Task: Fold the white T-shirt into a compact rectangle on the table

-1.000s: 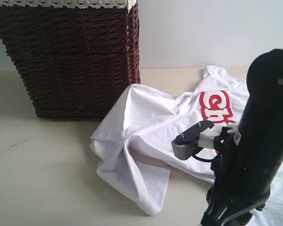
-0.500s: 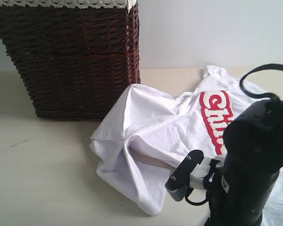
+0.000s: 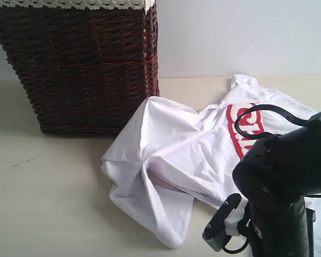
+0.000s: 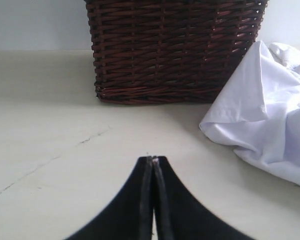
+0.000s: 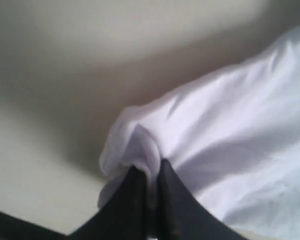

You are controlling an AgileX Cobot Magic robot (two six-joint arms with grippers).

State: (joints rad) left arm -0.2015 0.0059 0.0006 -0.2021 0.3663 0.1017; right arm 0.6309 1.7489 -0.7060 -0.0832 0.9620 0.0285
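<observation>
Table [image 3: 53, 176], basket [image 3: 80, 64] behind. Only the right wrist view shows my right jaws pinching the shirt [image 5: 230, 135]; left jaws pressed together. My right arm [image 3: 289, 171] sits lower than before.

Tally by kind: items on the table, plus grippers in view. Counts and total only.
white T-shirt: 1
wicker basket: 1
grippers: 2 (left gripper, right gripper)
Total: 4

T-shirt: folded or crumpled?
Crumpled: the white T-shirt lies bunched in loose ridges on the table beside the wicker basket; right gripper pinches an edge.
</observation>
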